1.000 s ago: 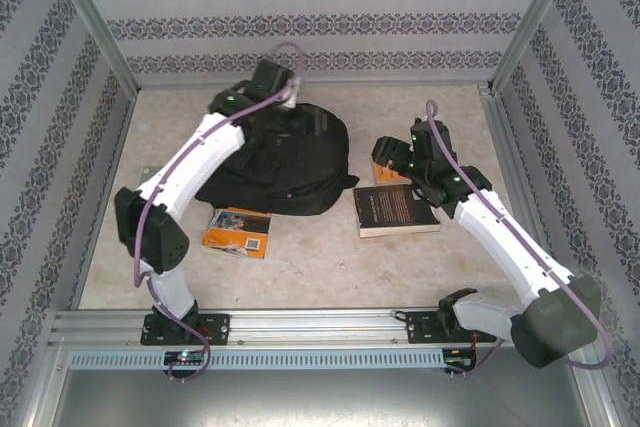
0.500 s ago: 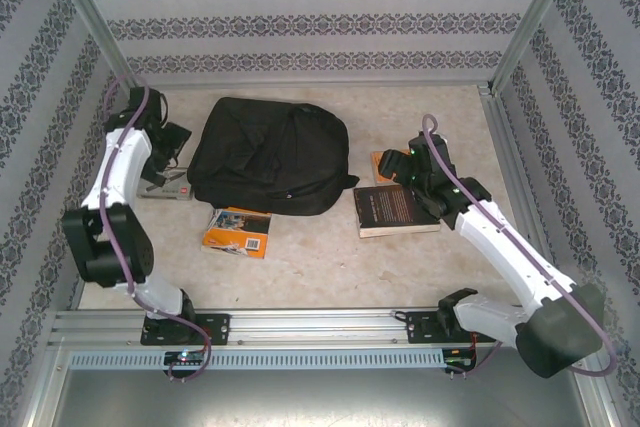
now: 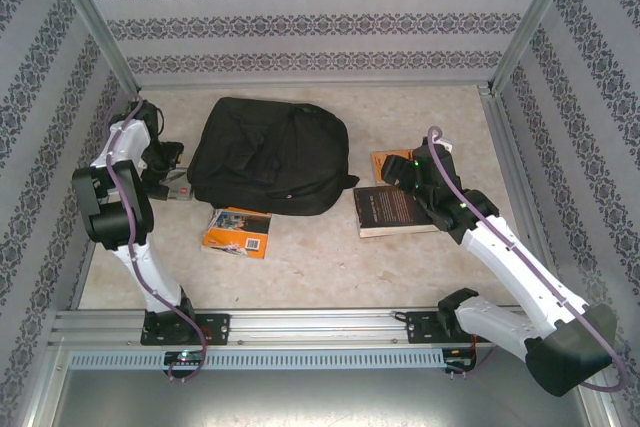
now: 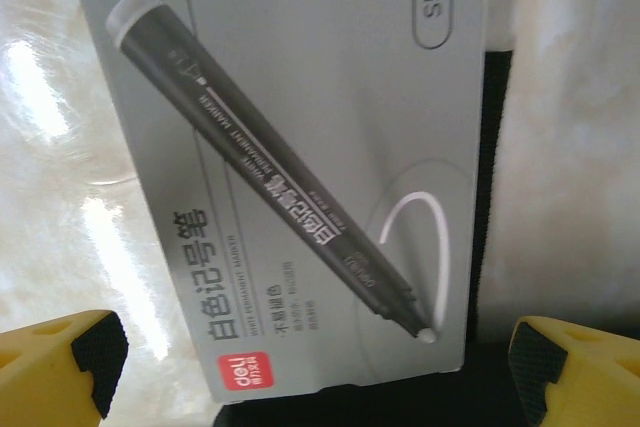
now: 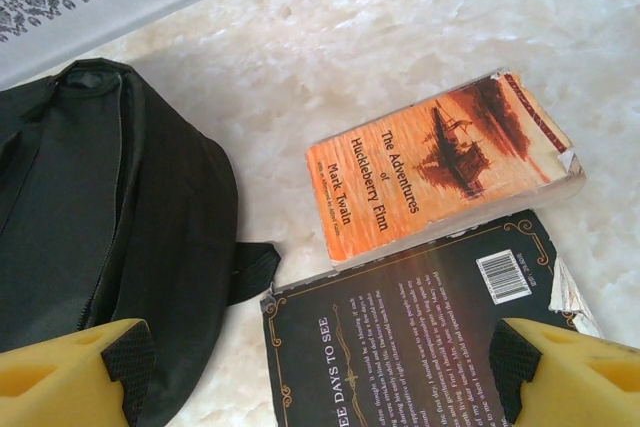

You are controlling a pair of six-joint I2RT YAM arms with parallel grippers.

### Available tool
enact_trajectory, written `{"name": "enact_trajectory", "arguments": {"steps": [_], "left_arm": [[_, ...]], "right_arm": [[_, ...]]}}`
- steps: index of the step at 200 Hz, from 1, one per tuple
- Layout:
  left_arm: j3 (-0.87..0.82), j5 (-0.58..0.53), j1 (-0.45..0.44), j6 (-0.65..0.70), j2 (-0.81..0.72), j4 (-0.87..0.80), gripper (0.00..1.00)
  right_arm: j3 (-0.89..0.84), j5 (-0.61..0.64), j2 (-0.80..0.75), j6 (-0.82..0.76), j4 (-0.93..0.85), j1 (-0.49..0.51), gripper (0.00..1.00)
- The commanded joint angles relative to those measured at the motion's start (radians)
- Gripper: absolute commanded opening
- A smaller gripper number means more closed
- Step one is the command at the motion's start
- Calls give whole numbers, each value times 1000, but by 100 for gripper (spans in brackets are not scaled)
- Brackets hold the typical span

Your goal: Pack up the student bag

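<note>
The student bag, a big black backpack, lies flat in the middle of the table. My left gripper hangs open at the bag's left side, just above a grey marker box. In the left wrist view that marker box lies under the gripper, whose yellow fingertips stand wide apart with nothing between them. My right gripper is open over two books right of the bag. In the right wrist view its gripper straddles the dark book, with the bag at the left.
An orange Huckleberry Finn paperback lies beside the dark book. Another orange book lies in front of the bag. Patterned walls close in the table on three sides, and a metal rail runs along the near edge.
My left arm swung from the bag's far edge to the left side and came down over the marker box, its jaws opening wider. The right gripper shifted slightly over the books.
</note>
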Motion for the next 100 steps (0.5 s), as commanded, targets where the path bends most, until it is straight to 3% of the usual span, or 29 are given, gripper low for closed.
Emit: {"name": "enact_trajectory", "arguments": {"steps": [1, 100], "left_arm": [[7, 4, 20, -47, 27, 17, 100], [67, 24, 40, -54, 136, 46, 100]], "right_arm": [[-12, -1, -8, -25, 10, 11, 88], [-34, -34, -20, -41, 27, 10, 88]]}}
